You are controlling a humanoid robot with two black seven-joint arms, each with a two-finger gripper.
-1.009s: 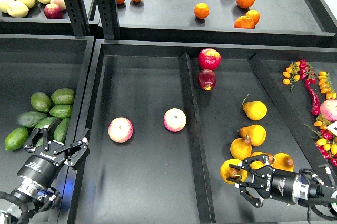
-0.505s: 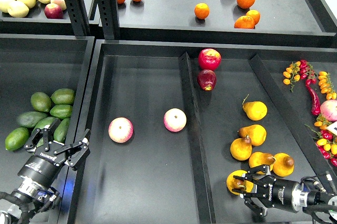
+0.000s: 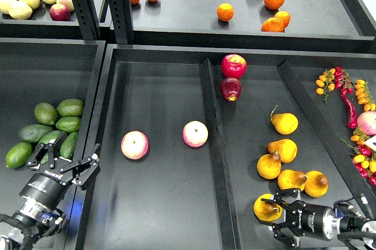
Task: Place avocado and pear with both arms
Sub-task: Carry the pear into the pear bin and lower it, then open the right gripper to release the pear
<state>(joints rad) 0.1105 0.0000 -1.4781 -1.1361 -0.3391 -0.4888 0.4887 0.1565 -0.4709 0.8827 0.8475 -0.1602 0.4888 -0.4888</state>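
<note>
The right gripper [image 3: 275, 219] has let go of the pear [image 3: 265, 207] (nearest of 6) on the dark surface [image 3: 164, 203]. The left gripper [image 3: 64, 157], fingers spread, hovers beside the avocado [image 3: 69, 144].

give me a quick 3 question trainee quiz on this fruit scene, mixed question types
1. True or false: the left gripper is shut on an avocado.
2. Multiple choice: the pear nearest the right gripper lies
A) on the upper shelf with the oranges
B) at the near end of the pear group
C) between the two pink apples
3. Fill in: the divider separates the two pink apples from the two ____ apples at the back.

Key
1. False. Its fingers are spread, above the near end of the avocados, holding nothing.
2. B
3. red
</note>
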